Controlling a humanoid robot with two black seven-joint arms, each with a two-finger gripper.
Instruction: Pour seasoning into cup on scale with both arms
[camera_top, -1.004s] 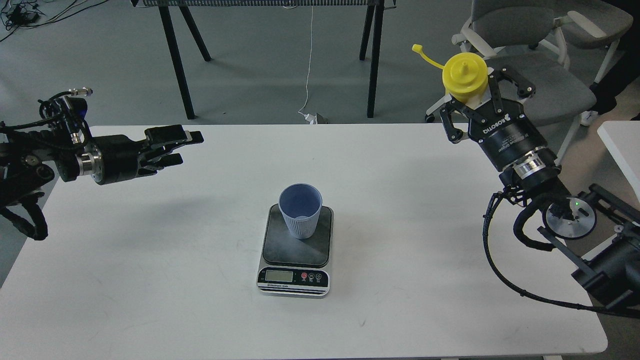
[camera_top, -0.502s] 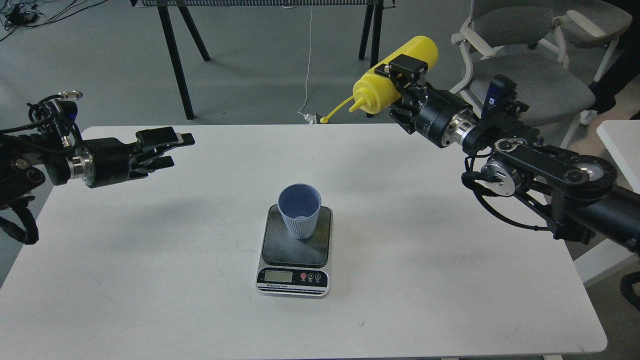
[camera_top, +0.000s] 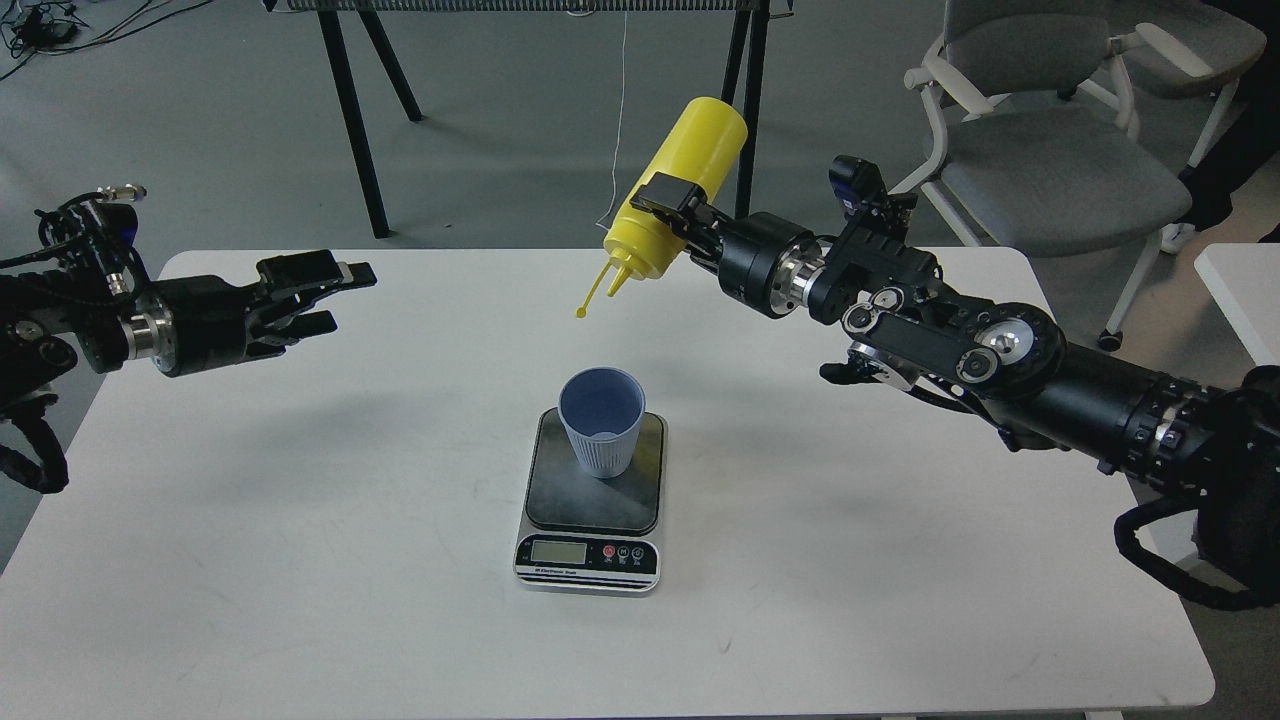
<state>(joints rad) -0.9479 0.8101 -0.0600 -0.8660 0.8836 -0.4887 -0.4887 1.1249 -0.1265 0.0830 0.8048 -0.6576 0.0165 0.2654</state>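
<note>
- While the right gripper (camera_top: 672, 215) clamps the yellow squeeze bottle (camera_top: 680, 185), nozzle tilted down, it hangs above the table's (camera_top: 300, 520) far edge.
- Blue ribbed cup (camera_top: 601, 420) stands on the kitchen scale (camera_top: 592, 500), mid-table.
- Left gripper (camera_top: 325, 295), near the left edge, fingers slightly apart, holds nothing.

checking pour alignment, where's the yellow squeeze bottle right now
In the head view the yellow squeeze bottle is held tilted, nozzle down, by the right gripper, up behind the blue cup on the scale.
</note>
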